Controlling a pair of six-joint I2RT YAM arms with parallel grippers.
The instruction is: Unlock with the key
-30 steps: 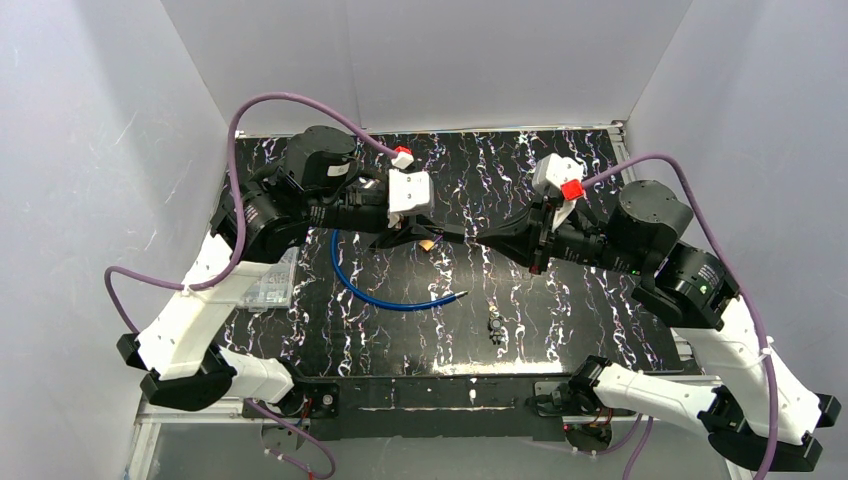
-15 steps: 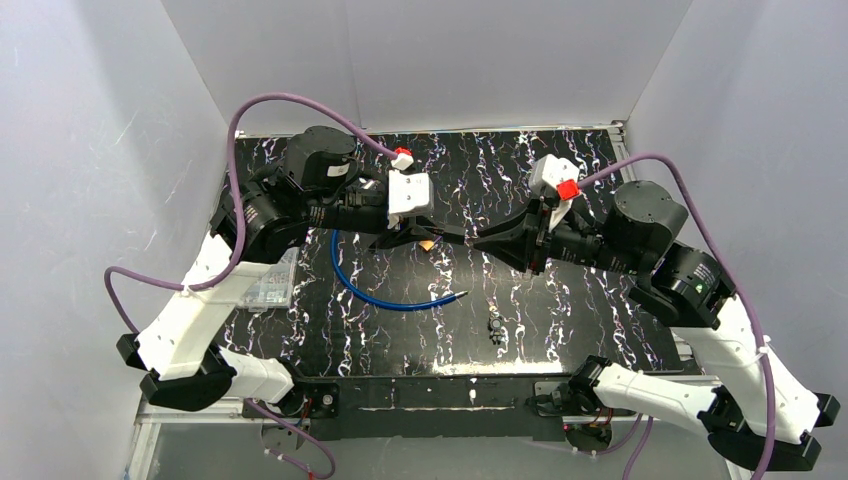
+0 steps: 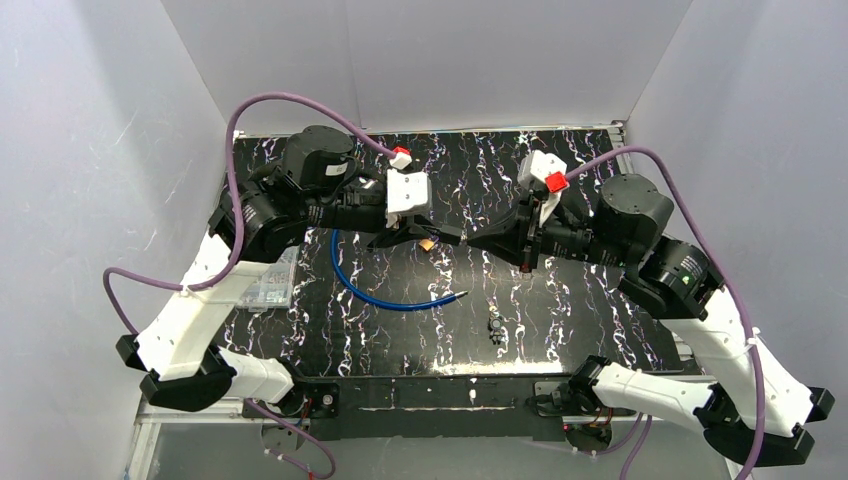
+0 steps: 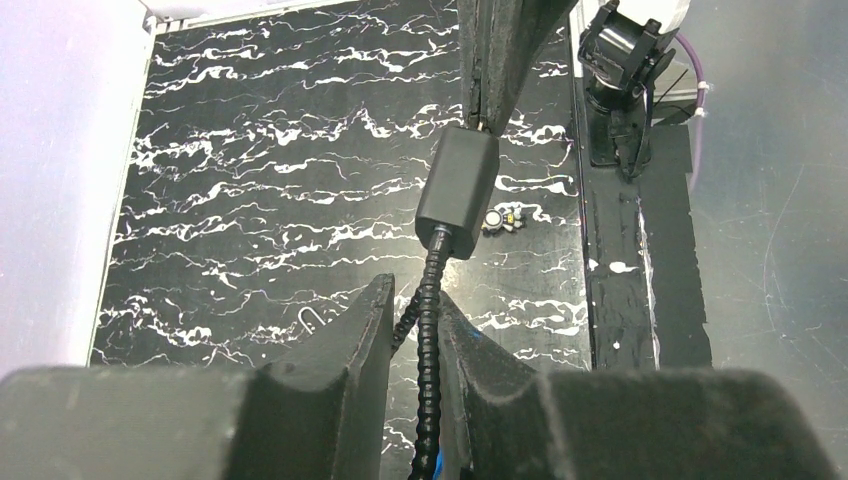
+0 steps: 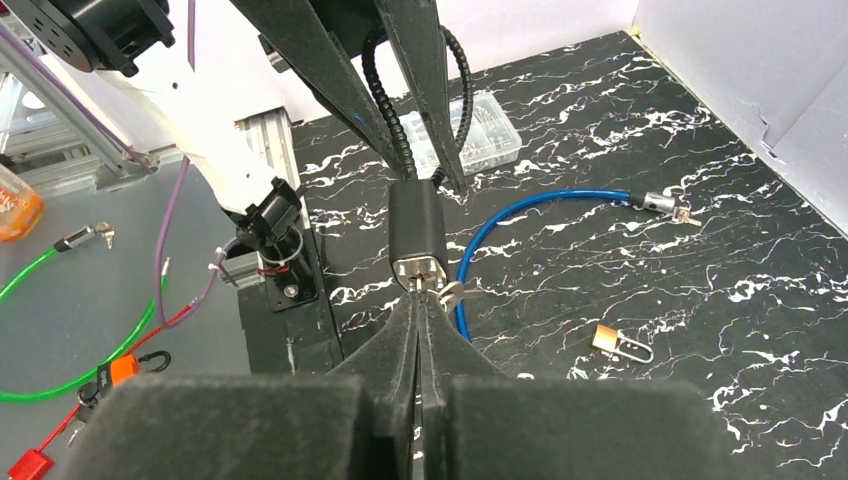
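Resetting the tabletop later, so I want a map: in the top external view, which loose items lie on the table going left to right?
clear plastic box → blue cable → brass padlock → small dark object near the front edge

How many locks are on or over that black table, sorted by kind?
Cable locks: 2 (black lock, blue lock)
Padlocks: 1 (brass padlock)
Total: 3
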